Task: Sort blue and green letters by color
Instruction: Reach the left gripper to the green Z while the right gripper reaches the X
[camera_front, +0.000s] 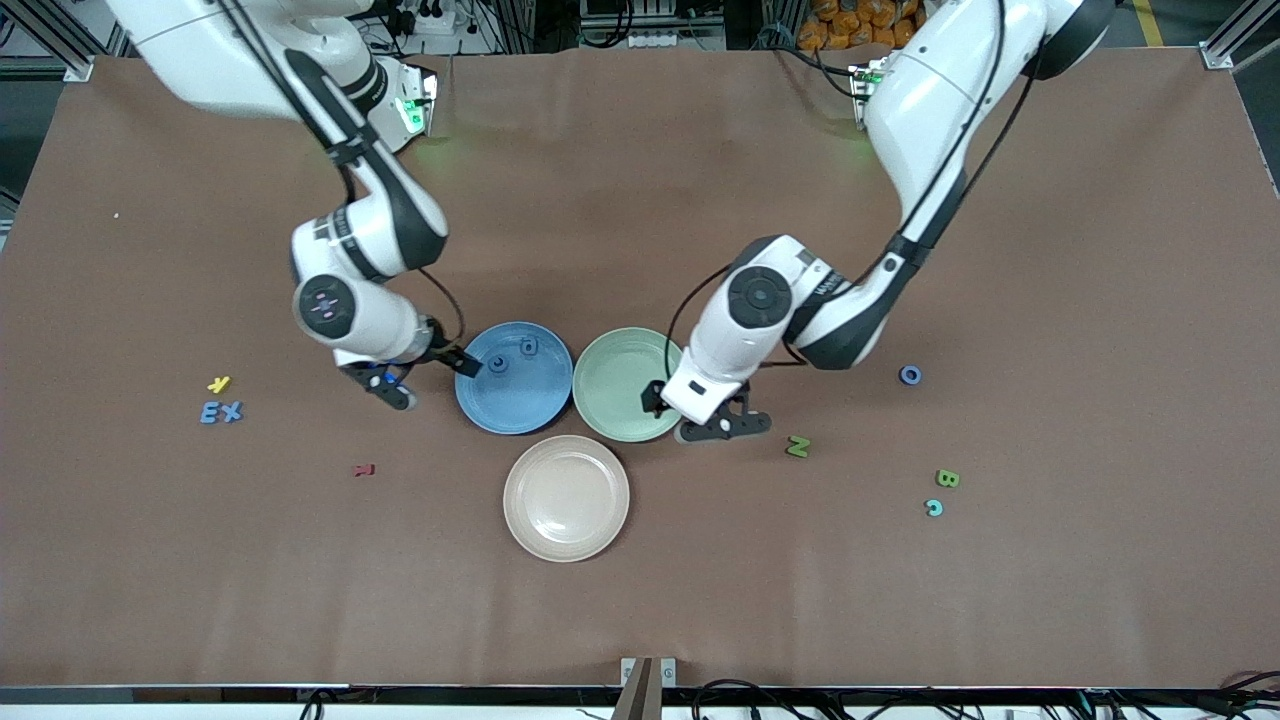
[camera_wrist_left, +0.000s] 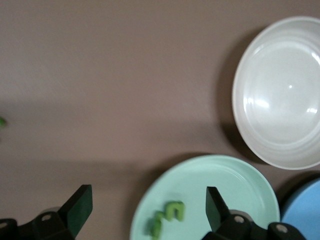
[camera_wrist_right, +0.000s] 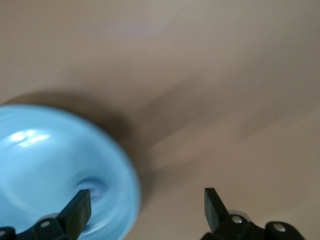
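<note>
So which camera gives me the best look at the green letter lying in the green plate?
The left wrist view: the green letter lies in plain sight on the green plate, between the open left tool fingers. In the front view the left arm hides it. The right wrist view shows only the blue plate.

Light: bright and even from overhead.
Shadows: soft, short, beside the white plate (camera_wrist_left: 280, 95) and blue plate (camera_wrist_right: 55, 165).
Glare: highlights on both plates.
Blur: right wrist view smeared; green letters (camera_wrist_left: 167, 216) fuzzy.
Front view: sharp.
</note>
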